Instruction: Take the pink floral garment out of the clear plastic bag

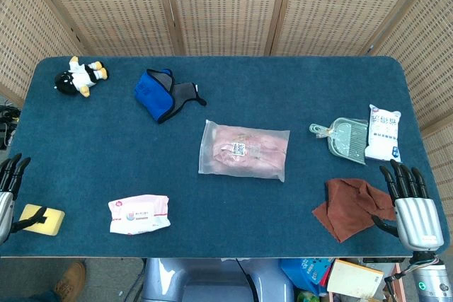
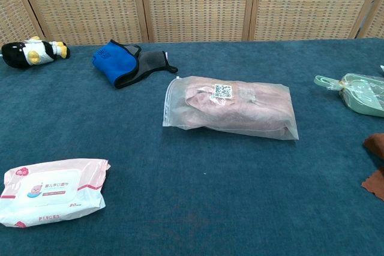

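A clear plastic bag (image 1: pixel 244 150) lies flat near the middle of the blue table, with the pink floral garment (image 1: pixel 248 148) folded inside it. The chest view shows the same bag (image 2: pixel 231 109), its sealed end to the left and a white code label on top, the garment (image 2: pixel 240 106) filling it. My left hand (image 1: pixel 8 185) sits at the table's left edge, fingers apart, holding nothing. At the front right corner my right hand (image 1: pixel 410 206) is also empty with its fingers spread. Both hands are far from the bag and absent from the chest view.
A wet-wipes pack (image 1: pixel 139 213) lies front left and a yellow sponge (image 1: pixel 41 218) beside my left hand. A penguin toy (image 1: pixel 80 76) and blue-grey cloth (image 1: pixel 164 94) sit at the back. A green dustpan (image 1: pixel 343 138), white packet (image 1: pixel 383 132) and brown cloth (image 1: pixel 352 205) are on the right.
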Controlling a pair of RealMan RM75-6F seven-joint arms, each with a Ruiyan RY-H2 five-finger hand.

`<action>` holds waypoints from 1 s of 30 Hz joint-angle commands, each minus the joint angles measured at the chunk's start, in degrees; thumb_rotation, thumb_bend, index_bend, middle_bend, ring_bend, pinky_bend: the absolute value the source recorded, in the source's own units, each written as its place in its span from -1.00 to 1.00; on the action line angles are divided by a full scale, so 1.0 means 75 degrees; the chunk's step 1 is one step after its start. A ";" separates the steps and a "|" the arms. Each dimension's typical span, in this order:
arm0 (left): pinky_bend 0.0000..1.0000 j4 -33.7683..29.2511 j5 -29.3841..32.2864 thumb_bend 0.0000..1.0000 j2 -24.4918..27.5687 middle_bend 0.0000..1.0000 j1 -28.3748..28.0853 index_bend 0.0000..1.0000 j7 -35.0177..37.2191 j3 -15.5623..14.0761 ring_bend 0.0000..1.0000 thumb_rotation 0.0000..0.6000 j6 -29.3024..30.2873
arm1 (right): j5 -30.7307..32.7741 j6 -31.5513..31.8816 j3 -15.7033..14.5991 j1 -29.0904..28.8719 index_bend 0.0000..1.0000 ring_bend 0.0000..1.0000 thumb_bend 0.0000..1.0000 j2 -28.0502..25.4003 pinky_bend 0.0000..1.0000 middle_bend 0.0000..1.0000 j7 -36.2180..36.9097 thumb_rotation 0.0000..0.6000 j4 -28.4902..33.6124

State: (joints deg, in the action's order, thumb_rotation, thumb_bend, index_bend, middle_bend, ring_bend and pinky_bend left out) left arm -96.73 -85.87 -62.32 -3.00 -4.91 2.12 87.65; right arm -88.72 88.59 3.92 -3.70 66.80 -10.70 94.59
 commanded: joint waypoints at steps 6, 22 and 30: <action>-1.00 0.0018 0.0068 -0.56 -0.0032 -1.00 -0.0037 -1.00 -0.0052 0.0008 -1.00 1.00 -0.0106 | 0.0151 -0.0182 -0.0031 -0.0009 -1.00 -1.00 -1.00 -0.0039 -1.00 -1.00 -0.0096 1.00 0.0064; -1.00 0.0592 0.0247 -0.56 -0.0442 -1.00 -0.0228 -1.00 0.0213 0.0333 -1.00 1.00 -0.0110 | 0.0887 -0.3113 0.0946 -0.2285 -1.00 -1.00 -1.00 0.0551 -1.00 -1.00 0.0299 1.00 0.0214; -1.00 0.0742 0.0577 -0.56 -0.0555 -1.00 -0.0381 -1.00 0.0152 0.0433 -1.00 1.00 -0.0458 | 0.2842 -0.4696 0.1620 -0.3700 -1.00 -1.00 -1.00 0.1622 -1.00 -1.00 -0.1157 1.00 -0.0102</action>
State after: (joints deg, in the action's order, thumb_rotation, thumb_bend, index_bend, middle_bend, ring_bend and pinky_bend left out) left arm -91.31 -81.83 -66.41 -5.72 -3.78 5.22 84.48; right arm -72.72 57.27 13.60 -27.31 75.43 -15.04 94.74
